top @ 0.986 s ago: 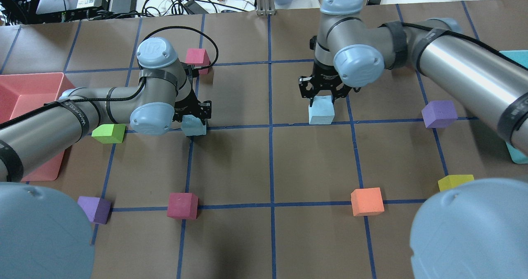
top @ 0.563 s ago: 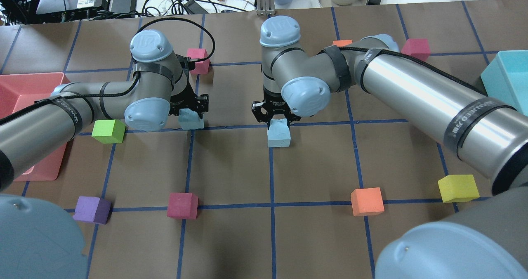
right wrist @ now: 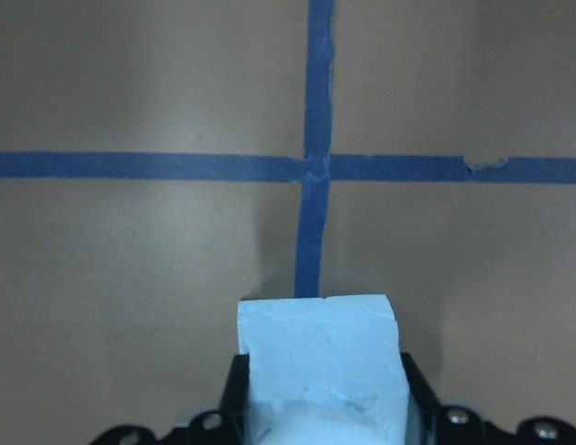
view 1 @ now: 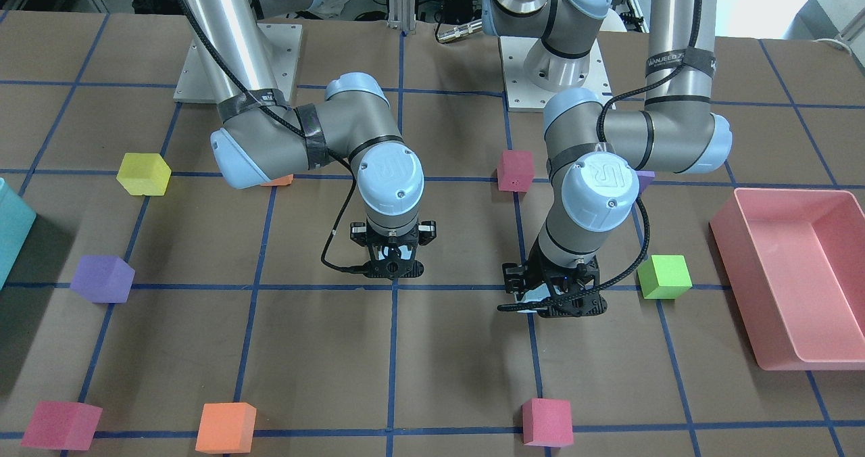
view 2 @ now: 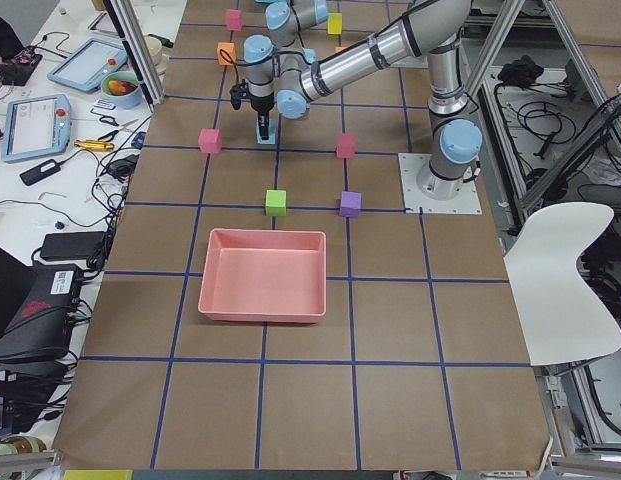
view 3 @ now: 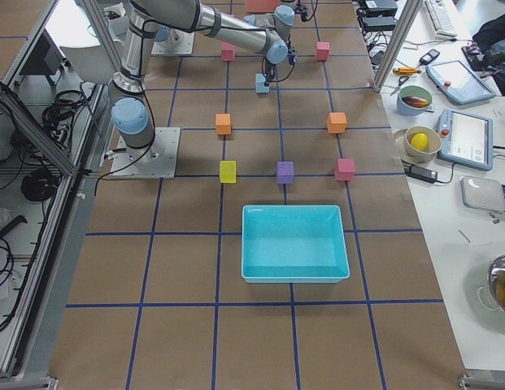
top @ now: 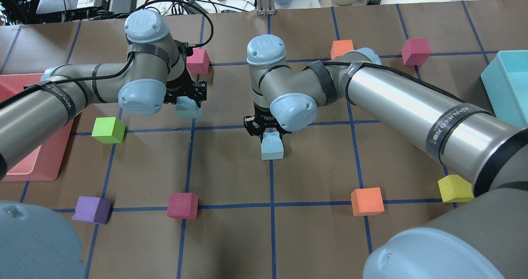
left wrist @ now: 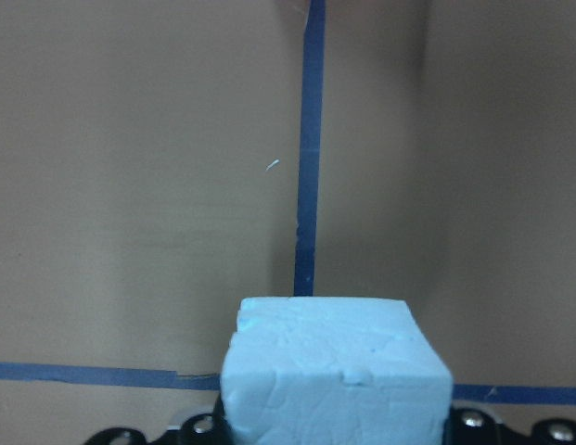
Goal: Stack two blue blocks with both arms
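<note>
Left wrist-mounted, sky-blue block (left wrist: 336,375), square-edged, faces finely cracked

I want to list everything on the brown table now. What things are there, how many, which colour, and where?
blue blocks: two, pale blue, one held by each arm near the middle.
crimson cubes: three, crimson, two far from the robot, one near.
orange cubes: two, orange, robot's right half.
purple cubes: two, purple, one each side.
yellow cube: one, yellow, right side.
green cube: one, green, left side.
pink bin: one, pink, left end.
teal bin: one, teal, right end.
left arm: one, silver-grey, fingers shut on a blue block.
right arm: one, silver-grey, fingers shut on the other.
</note>
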You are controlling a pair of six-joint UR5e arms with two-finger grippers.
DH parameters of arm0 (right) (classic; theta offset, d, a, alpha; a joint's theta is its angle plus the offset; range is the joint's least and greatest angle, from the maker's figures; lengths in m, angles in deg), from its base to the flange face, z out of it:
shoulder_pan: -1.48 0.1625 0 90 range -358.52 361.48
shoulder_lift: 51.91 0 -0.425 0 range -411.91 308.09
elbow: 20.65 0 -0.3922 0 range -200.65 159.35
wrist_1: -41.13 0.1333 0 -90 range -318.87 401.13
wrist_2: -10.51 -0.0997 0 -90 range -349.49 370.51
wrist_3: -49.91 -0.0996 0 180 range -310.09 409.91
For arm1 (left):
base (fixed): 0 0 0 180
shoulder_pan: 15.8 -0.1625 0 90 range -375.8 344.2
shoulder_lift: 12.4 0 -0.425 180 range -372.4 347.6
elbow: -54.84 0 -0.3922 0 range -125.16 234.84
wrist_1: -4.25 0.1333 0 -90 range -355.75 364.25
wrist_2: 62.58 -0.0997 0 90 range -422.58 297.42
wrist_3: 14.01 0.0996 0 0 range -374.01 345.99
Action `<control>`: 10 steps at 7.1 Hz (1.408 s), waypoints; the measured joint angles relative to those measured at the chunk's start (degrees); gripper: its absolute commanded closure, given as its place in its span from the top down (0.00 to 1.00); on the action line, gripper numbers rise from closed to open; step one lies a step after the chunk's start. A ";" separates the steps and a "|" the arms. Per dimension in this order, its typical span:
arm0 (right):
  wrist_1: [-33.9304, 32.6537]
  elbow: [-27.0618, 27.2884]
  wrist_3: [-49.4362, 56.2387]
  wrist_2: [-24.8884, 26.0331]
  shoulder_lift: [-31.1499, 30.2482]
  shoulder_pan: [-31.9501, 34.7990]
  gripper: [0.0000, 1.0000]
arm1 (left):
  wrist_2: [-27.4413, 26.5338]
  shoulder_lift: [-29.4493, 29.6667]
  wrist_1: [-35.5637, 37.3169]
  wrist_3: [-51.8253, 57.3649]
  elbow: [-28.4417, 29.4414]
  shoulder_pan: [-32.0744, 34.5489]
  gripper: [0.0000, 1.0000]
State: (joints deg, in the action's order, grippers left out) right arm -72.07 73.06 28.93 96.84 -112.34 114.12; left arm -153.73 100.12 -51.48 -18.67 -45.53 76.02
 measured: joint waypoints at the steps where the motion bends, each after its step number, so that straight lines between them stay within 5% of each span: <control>1: 0.10 0.34 -0.02 0.34 -0.07 0.02 1.00 | 0.03 -0.44 -0.52 -0.02 0.15 0.23 0.00; 6: 5.33 -3.36 1.39 0.57 -4.91 -4.44 1.00 | 0.49 -7.59 -7.55 -2.45 -1.27 2.43 0.00; 10: 14.29 -4.49 16.31 4.20 -13.54 -16.07 1.00 | 1.03 -7.82 -5.76 -17.40 -2.57 14.84 0.00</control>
State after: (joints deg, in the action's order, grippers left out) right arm -57.78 68.57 45.24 101.04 -125.89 98.06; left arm -152.70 92.30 -57.24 -36.07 -48.10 90.87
